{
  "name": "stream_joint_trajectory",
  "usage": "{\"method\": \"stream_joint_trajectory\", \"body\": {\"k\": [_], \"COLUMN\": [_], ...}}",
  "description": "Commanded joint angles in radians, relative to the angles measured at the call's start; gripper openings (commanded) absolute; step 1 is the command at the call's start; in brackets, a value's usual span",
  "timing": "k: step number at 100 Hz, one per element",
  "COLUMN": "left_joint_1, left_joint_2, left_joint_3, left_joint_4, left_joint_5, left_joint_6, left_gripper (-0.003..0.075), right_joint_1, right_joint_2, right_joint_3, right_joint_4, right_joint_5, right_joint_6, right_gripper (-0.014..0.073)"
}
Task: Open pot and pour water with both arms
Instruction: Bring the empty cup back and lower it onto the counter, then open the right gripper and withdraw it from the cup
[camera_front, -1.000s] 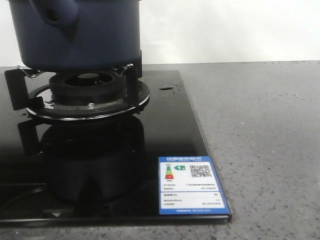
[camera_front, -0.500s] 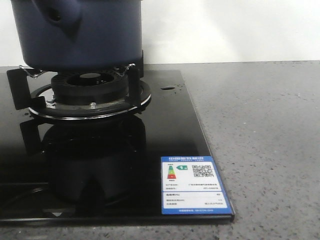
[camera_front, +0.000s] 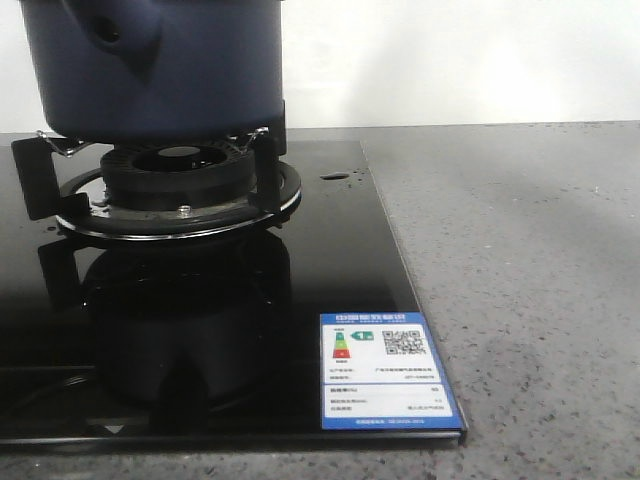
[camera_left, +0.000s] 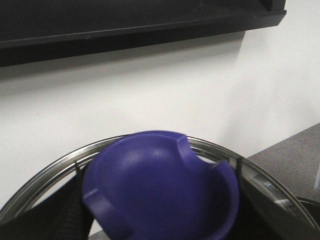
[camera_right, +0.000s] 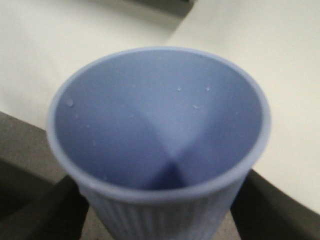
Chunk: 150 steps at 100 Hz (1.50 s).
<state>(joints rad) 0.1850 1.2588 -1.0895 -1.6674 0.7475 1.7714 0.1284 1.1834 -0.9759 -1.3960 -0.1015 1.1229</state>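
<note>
The dark navy pot stands on the gas burner at the back left, its side socket facing me; its top is cut off by the frame. No gripper shows in the front view. My left gripper is shut on the blue knob of a metal-rimmed glass lid, held up in front of a white wall. My right gripper is shut on a pale blue ribbed cup, dark fingers at either side. The cup's inside has a few droplets.
The black glass cooktop carries an energy label at its front right corner and a small water spot. Grey speckled counter lies to the right. A white wall stands behind.
The whole front view has shifted by a few pixels. The pot stays on the burner; nothing else has visibly changed.
</note>
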Motion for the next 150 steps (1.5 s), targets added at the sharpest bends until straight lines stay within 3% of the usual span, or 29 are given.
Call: {"method": "stream_joint_trajectory", "body": {"k": [1,18,30,51,86,102,150], "left_joint_1": [0.0,0.0,0.0,0.0,0.0,0.0,0.0], "left_joint_2": [-0.036,-0.036,-0.036,-0.036,-0.036,-0.036,-0.036], "left_joint_3": [-0.04,-0.04,-0.04,-0.04,-0.04,-0.04,-0.04], "left_joint_4": [-0.079,-0.079,-0.079,-0.079,-0.079,-0.079,-0.079], "left_joint_5": [0.023,0.023,0.023,0.023,0.023,0.023,0.023], "left_joint_6": [-0.011,-0.011,-0.011,-0.011,-0.011,-0.011,-0.011], "left_gripper": [0.0369,0.0369,0.0369,0.0369,0.0369,0.0369,0.0369], "right_joint_1": [-0.095,-0.314,-0.405,-0.396,-0.396,-0.396,-0.396], "right_joint_2": [-0.048,-0.05,-0.05,-0.041,0.11,0.172,0.231], "right_joint_3": [0.05,0.175,0.255,0.34,0.344,0.344,0.344], "right_joint_4": [0.058,0.195,0.258,0.267,0.286,0.314,0.371], "right_joint_5": [-0.144,-0.44,-0.49,-0.495,-0.612,-0.661,-0.7], "right_joint_6": [0.021,-0.009,-0.092,-0.312,-0.323,-0.388,-0.451], "right_gripper": [0.0345,0.0345,0.0345,0.0345,0.0345,0.0345,0.0345]}}
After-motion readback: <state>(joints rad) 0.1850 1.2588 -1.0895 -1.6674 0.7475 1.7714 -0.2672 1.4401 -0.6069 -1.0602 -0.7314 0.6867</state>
